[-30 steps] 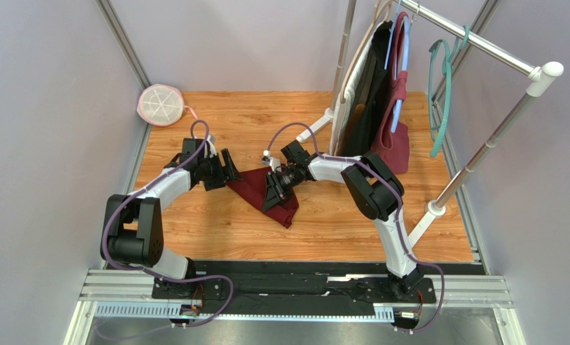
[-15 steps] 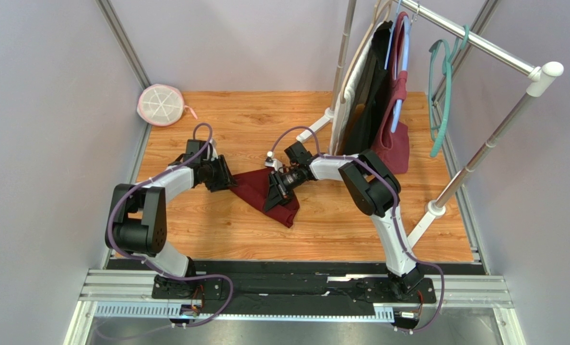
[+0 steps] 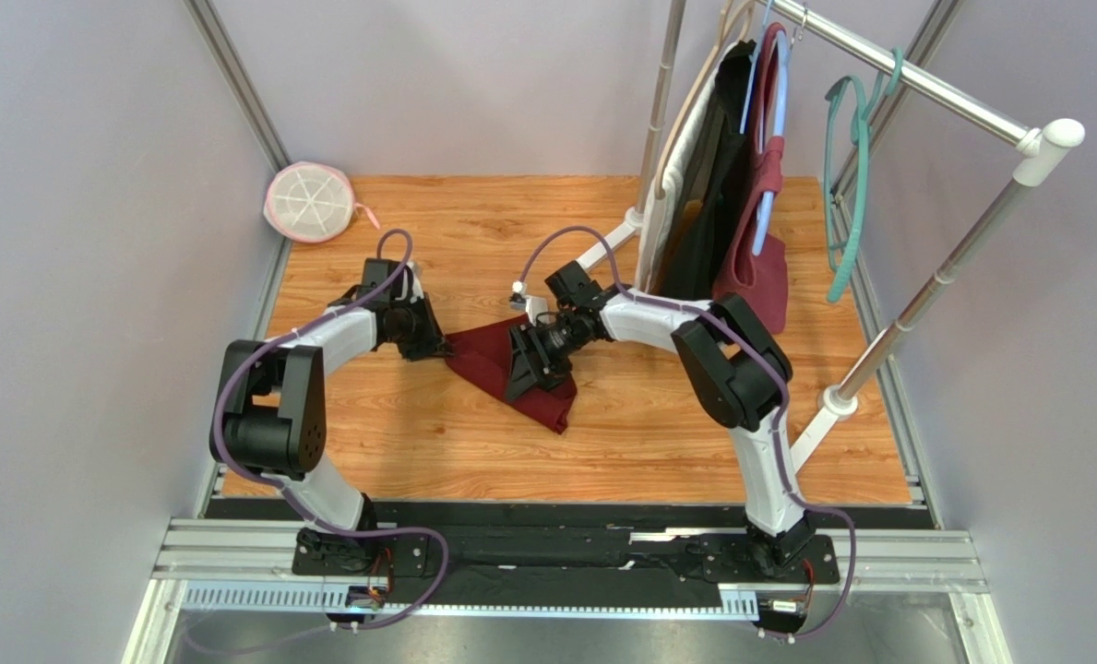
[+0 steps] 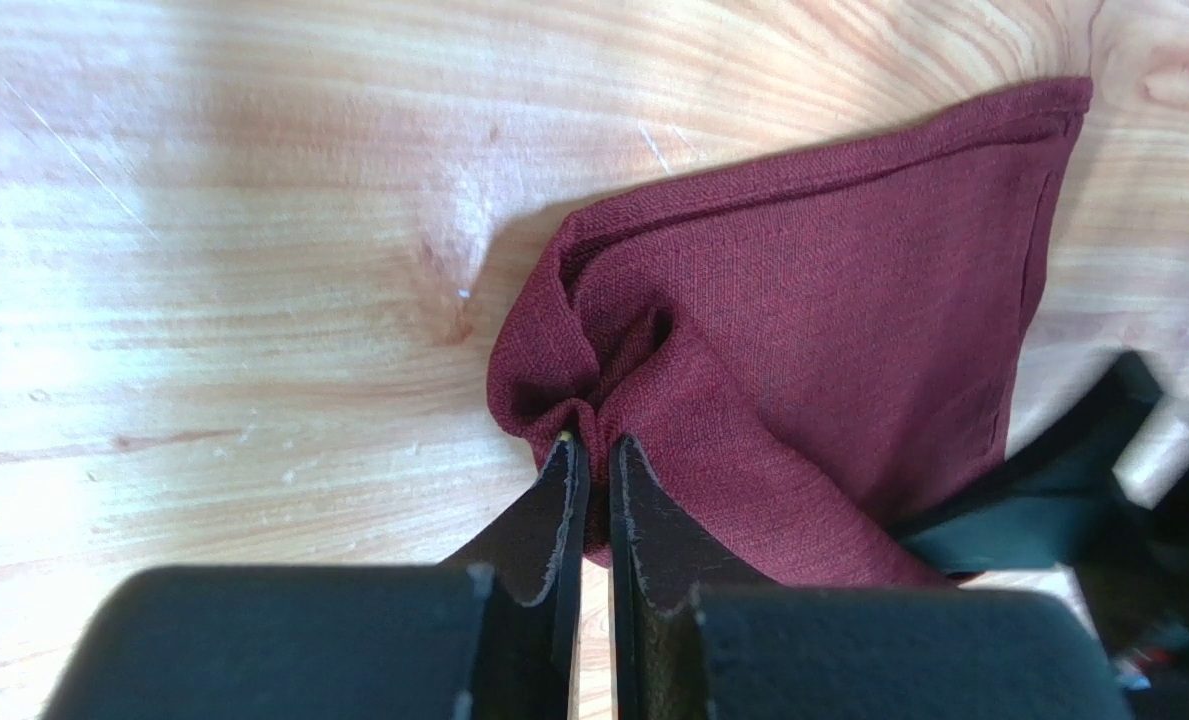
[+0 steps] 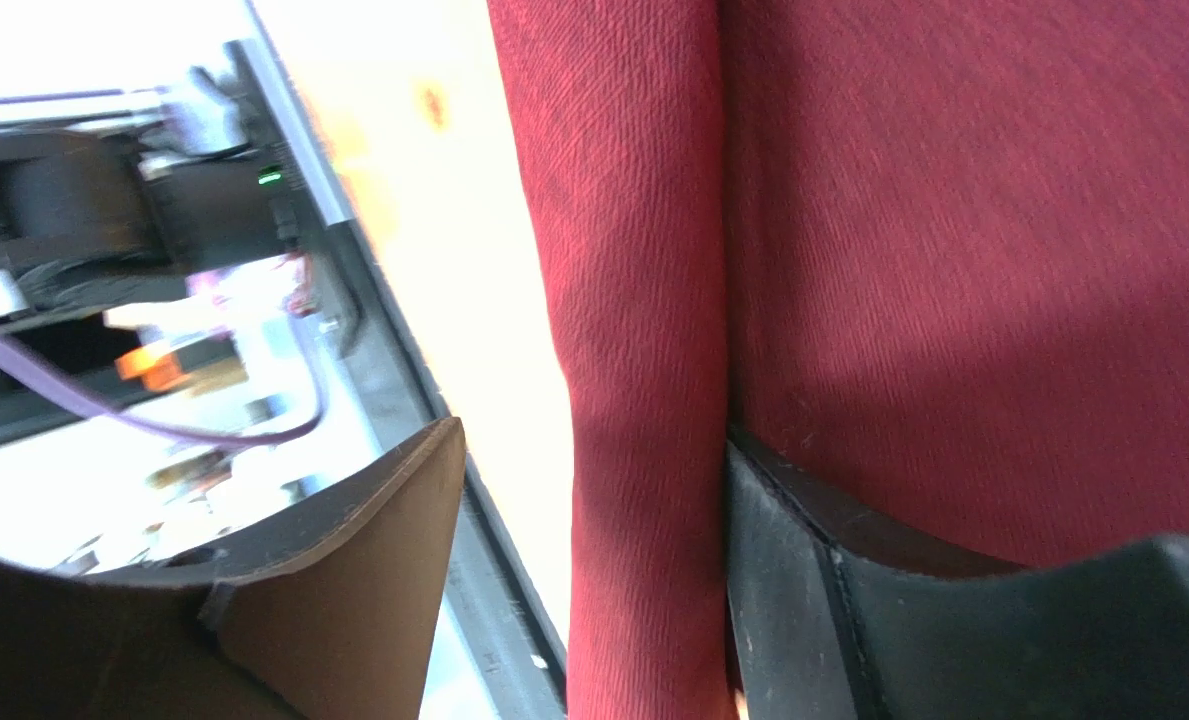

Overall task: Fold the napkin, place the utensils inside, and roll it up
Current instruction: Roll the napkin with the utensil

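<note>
Two pincers work the napkin (image 3: 482,363) in the top view. My left pincer (image 3: 436,346) sits at the cloth's outer corner. My right pincer (image 3: 523,367) is planted on its middle, with maroon cloth spreading to either side of it and trailing past it toward the arm bases. Over the last second the left pincer has closed on that corner, where before it stood open at it; the right one has barely shifted. The cloth lies as a bunched wedge on the tabletop (image 3: 374,429), not a clean fold.

Left wrist view: the left pincer (image 4: 588,450) is all but closed, with a puckered bit of napkin (image 4: 826,315) nipped at its very tips. The rest fans away ahead and to the right of them. I judge the corner grip is now made and the corner can be drawn across.

Right wrist view: the right pincer (image 5: 593,435) stands wide apart. A thick ridge of napkin (image 5: 931,225) runs between its jaws, lying against one of them but not squeezed. I see no utensils in any view, so folding comes first.
</note>
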`<action>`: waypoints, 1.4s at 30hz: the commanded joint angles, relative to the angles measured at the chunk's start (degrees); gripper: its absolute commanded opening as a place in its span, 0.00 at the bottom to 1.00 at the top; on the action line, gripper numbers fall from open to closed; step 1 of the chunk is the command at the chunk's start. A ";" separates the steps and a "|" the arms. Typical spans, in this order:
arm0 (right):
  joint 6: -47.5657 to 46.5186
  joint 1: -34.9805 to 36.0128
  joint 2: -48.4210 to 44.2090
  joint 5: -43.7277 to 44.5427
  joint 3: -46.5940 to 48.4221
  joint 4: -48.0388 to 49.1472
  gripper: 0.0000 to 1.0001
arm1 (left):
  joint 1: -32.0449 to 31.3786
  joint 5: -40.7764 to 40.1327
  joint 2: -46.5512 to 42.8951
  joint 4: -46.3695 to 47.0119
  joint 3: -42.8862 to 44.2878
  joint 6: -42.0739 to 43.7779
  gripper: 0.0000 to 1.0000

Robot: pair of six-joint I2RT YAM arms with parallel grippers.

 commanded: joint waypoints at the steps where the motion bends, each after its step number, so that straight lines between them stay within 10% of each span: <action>1: -5.67 1.42 -9.58 15.71 -0.16 -4.94 0.66 | 0.29 -1.02 0.99 -1.92 3.42 1.70 0.03; 15: -19.38 21.81 -21.46 59.94 -12.91 6.12 0.65 | 0.29 -0.58 2.66 -4.03 5.62 2.23 0.02; 32: -26.33 24.18 -13.38 66.82 -14.76 11.15 0.59 | 0.29 0.21 3.10 -3.51 5.89 2.50 0.04; 35: -25.46 23.31 -11.10 64.63 -13.62 8.68 0.52 | 0.29 2.14 3.01 -1.75 5.45 2.58 0.10; 42: -22.64 19.71 -9.07 49.91 -11.42 2.18 0.29 | 0.37 -0.91 -2.33 -2.97 5.71 2.06 0.70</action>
